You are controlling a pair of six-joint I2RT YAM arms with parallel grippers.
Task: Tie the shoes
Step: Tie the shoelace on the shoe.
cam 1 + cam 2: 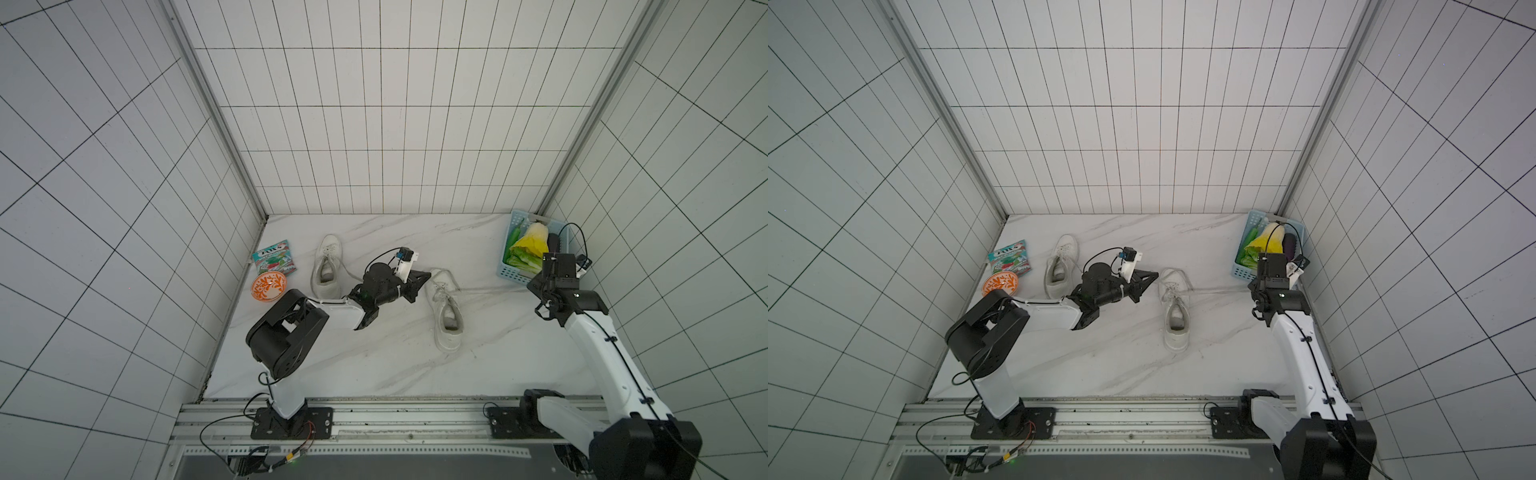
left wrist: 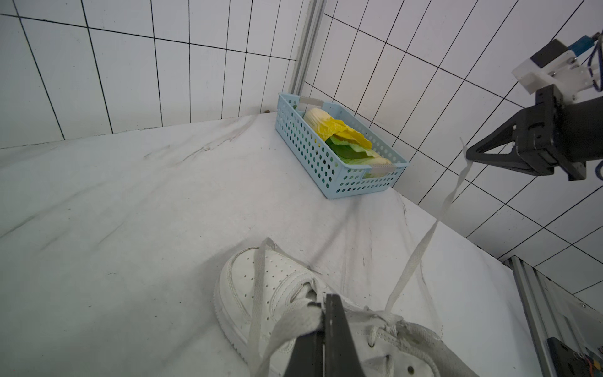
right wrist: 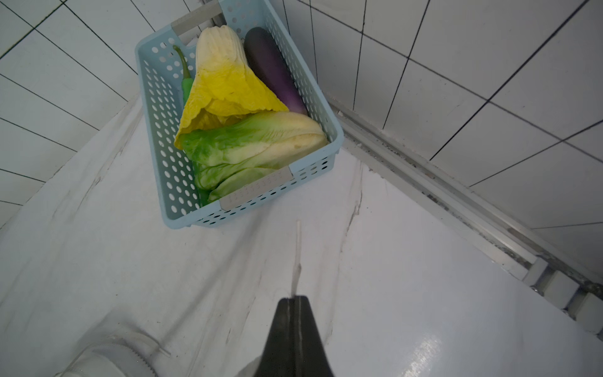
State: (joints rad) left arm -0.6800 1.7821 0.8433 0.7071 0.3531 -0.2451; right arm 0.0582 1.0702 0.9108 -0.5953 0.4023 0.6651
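Left end effector (image 2: 326, 298), right end effector (image 3: 295, 298) both pinched tight on laces (image 2: 421, 254); marble tabletop (image 1: 374, 365), tiled walls (image 1: 374, 124).

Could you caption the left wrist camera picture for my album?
Left gripper pinches one lace of a white sneaker; right gripper holds the other lace raised, near a blue basket.

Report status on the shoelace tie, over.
Left gripper shut on one lace; right gripper shut on other lace, stretched out. Middle shoe shows no bow; second shoe loose-laced. Basket near right gripper, clear of it.
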